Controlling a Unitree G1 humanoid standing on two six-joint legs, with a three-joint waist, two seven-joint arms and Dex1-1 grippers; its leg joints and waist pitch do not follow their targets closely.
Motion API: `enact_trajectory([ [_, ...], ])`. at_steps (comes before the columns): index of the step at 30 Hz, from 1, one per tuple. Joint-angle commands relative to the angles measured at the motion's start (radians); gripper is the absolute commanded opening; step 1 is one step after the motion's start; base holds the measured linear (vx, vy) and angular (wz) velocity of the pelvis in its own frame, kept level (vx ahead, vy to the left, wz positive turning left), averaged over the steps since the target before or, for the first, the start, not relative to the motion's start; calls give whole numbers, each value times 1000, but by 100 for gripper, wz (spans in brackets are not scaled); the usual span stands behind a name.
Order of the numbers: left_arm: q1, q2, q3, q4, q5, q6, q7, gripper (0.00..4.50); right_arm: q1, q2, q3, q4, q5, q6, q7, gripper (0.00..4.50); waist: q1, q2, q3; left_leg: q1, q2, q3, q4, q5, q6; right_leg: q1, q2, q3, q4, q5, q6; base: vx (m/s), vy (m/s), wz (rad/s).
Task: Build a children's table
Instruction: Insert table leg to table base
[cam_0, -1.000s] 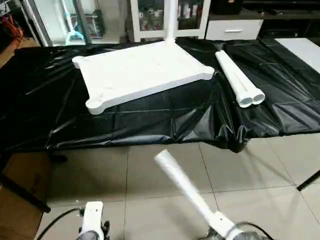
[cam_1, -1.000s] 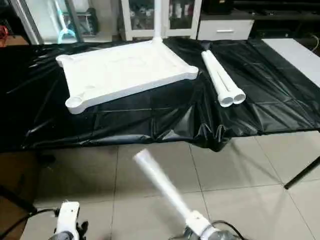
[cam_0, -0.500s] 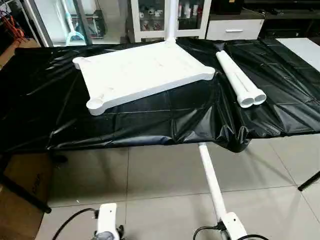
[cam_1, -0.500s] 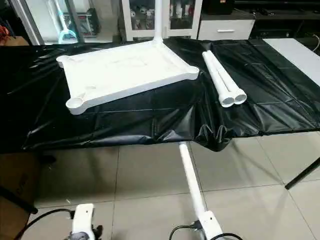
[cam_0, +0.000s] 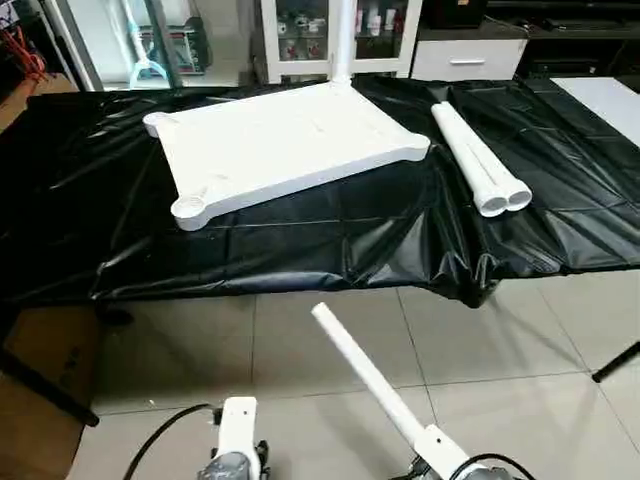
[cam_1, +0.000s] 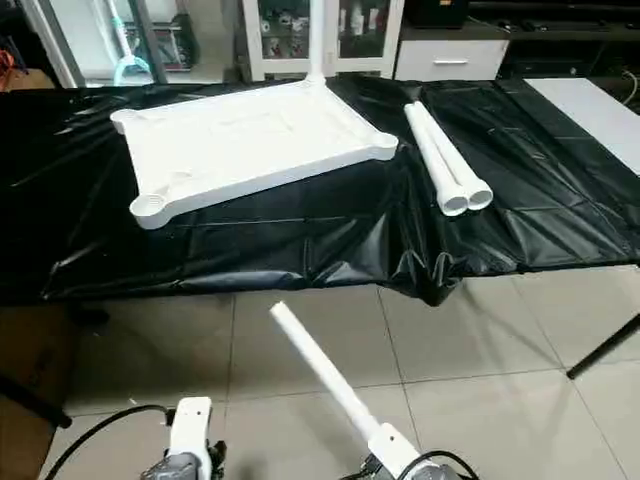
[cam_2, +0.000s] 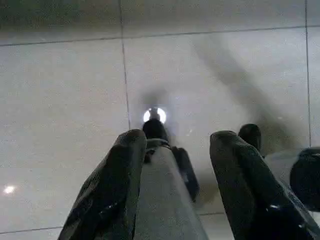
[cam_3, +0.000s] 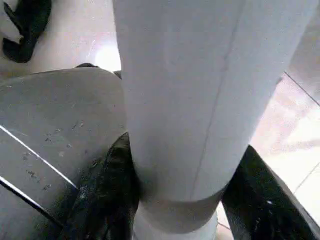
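Right end effector (cam_3: 182, 200) grips a leg (cam_0: 365, 372); left end effector (cam_2: 172, 170) empty, fingers apart. Advise aligning the leg upright over a corner socket (cam_0: 190, 208) — then press squarely.

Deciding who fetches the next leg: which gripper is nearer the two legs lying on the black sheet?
Right. The right gripper, holding a leg, sits below the pair of legs; the left gripper is farther left.

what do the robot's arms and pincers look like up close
Each pincer has two thick, rounded, glossy black fingers: left pincer, right pincer. From the head views, the arm ends are white and grey blocks, each with a thin black cable looping off.
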Motion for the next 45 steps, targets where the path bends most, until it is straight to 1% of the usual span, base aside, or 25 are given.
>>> enact_trajectory([
  [1, -8, -9, 16, 8, -2, 21, 15, 239, 6, 17, 21, 14, -22, -22, -11, 184, -6, -3, -28, 15, 118, -52, -120, -286, 36, 10, -95, 54, -72, 12, -292, 0, 0, 0],
  [5, 18, 23, 28, 6, -11, 26, -1, 239, -1, 27, 24, 18, -47, -42, -26, 184, -7, -8, -28, 13, 118, -52, -121, -281, 55, 11, -96, 54, -73, 16, -294, 0, 0, 0],
  [9, 37, 42, 35, 5, -16, 29, -7, 239, -6, 36, 18, 18, -50, -61, -26, 184, -15, -6, -27, 12, 120, -54, -123, -282, 64, 9, -94, 54, -72, 9, -294, 0, 0, 0],
  [13, 38, 42, 55, 6, -23, 51, 16, 239, -4, 46, -65, 18, 21, -35, -34, 184, -17, -7, -24, 15, 124, -55, -129, -321, 43, 7, -95, 58, -74, -22, -296, 0, 0, 0],
  [14, 38, 40, 67, 5, -31, 55, 20, 239, 3, 49, -110, 18, 61, -21, -34, 184, -18, -17, -23, 14, 124, -54, -130, -322, 42, 7, -93, 57, -76, -25, -295, 0, 0, 0],
  [15, 38, 39, 73, 5, -36, 55, 20, 239, 6, 51, -132, 18, 80, -15, -31, 184, -17, -12, -24, 15, 124, -55, -130, -321, 35, 8, -96, 57, -74, -21, -294, 0, 0, 0],
  [17, 38, 36, 80, 5, -43, 53, 19, 239, 10, 54, -166, 18, 106, -3, -23, 184, -18, -20, -25, 11, 124, -54, -129, -296, 38, 10, -96, 57, -72, 2, -296, 0, 0, 0],
  [18, 38, 35, 80, 4, -43, 52, 17, 239, 12, 54, -177, 18, 113, 1, -19, 184, -17, -17, -25, 14, 124, -54, -128, -289, 40, 8, -97, 57, -71, 12, -298, 0, 0, 0],
  [19, 38, 36, 79, 4, -41, 50, 16, 239, 13, 54, -189, 18, 120, 4, -12, 184, -16, -30, -25, 9, 124, -52, -125, -264, 59, 12, -102, 59, -68, 24, -301, 0, 0, 0],
  [22, 38, 37, 83, 2, -43, 46, 19, 239, 19, 57, -232, 18, 149, 17, -2, 184, -12, -32, -24, 11, 126, -50, -122, -229, 80, 9, -103, 59, -69, 34, -300, 0, 0, 0],
  [24, 38, 36, 84, 2, -44, 46, 19, 239, 20, 57, -235, 19, 150, 20, -1, 184, -10, -34, -21, 13, 126, -49, -123, -211, 94, 7, -100, 57, -67, 48, -302, 0, 0, 0],
  [25, 41, 33, 89, 1, -44, 46, 21, 239, 22, 54, -236, 20, 143, 38, 8, 184, -12, -47, -16, 10, 126, -47, -123, -214, 99, 5, -99, 58, -70, 41, -300, 0, 0, 0],
  [26, 41, 33, 89, 1, -44, 46, 21, 239, 22, 54, -236, 20, 143, 38, 8, 184, -6, -45, -15, 9, 126, -48, -123, -213, 103, 7, -104, 59, -69, 20, -297, 0, 0, 0],
  [27, 42, 31, 88, 1, -39, 50, 23, 239, 21, 50, -212, 21, 118, 47, 18, 184, -4, -56, -8, 11, 126, -45, -124, -216, 104, 0, -101, 60, -75, 2, -290, 0, 0, 0],
  [29, 45, 25, 83, 1, -33, 56, 27, 239, 15, 41, -147, 25, 47, 70, 43, 184, 3, -60, -5, 7, 124, -45, -124, -190, 105, -1, -99, 61, -72, 4, -282, 0, 0, 0],
  [31, 46, 23, 82, 2, -31, 57, 28, 239, 12, 37, -119, 27, 19, 84, 52, 184, 5, -59, -5, 11, 127, -44, -123, -164, 106, -3, -97, 62, -67, 39, -285, 0, 0, 0],
  [32, 48, 21, 73, 2, -21, 59, 31, 239, 8, 31, -77, 32, -23, 133, 59, 184, 6, -69, 1, 10, 127, -43, -125, -163, 115, -4, -97, 63, -65, 46, -286, 0, 0, 0],
  [33, 49, 21, 71, 2, -19, 59, 32, 239, 9, 29, -71, 33, -30, 149, 58, 184, 9, -72, 4, 10, 126, -42, -124, -161, 122, -4, -99, 64, -66, 40, -282, 0, 0, 0],
  [36, 49, 20, 69, 2, -15, 56, 35, 239, 17, 32, -123, 31, 11, 176, 40, 184, 17, -73, 7, 17, 130, -39, -127, -145, 123, -6, -98, 68, -65, 58, -276, 0, 0, 0],
  [37, 52, 20, 69, 2, -15, 50, 34, 239, 26, 39, -188, 28, 68, 189, 22, 184, 22, -66, 11, 20, 130, -38, -129, -138, 117, -8, -96, 68, -64, 74, -276, 0, 0, 0],
  [38, 52, 20, 69, 2, -15, 50, 34, 239, 26, 39, -188, 28, 68, 189, 22, 184, 23, -70, 11, 21, 131, -35, -129, -138, 119, -7, -96, 70, -65, 86, -275, 0, 0, 0],
  [40, 60, 20, 69, 1, -14, 42, 32, 239, 43, 49, -270, 25, 141, 202, -1, 184, 30, -54, 12, 25, 131, -35, -130, -113, 113, -8, -95, 69, -57, 147, -283, 0, 0, 0],
  [42, 64, 20, 70, 0, -14, 39, 29, 239, 49, 53, -289, 23, 159, 205, -6, 184, 27, -58, 14, 22, 130, -34, -131, -129, 109, -5, -95, 68, -59, 158, -286, 0, 0, 0],
  [43, 69, 23, 68, 0, -11, 38, 25, 239, 54, 57, -299, 22, 168, 208, -13, 184, 26, -51, 18, 24, 131, -32, -135, -155, 96, -7, -93, 68, -63, 154, -287, 0, 0, 0],
  [45, 76, 26, 63, 0, -3, 40, 20, 239, 61, 63, -307, 19, 173, 216, -22, 184, 26, -56, 20, 23, 131, -34, -137, -188, 85, -4, -97, 70, -66, 122, -290, 0, 0, 0],
])
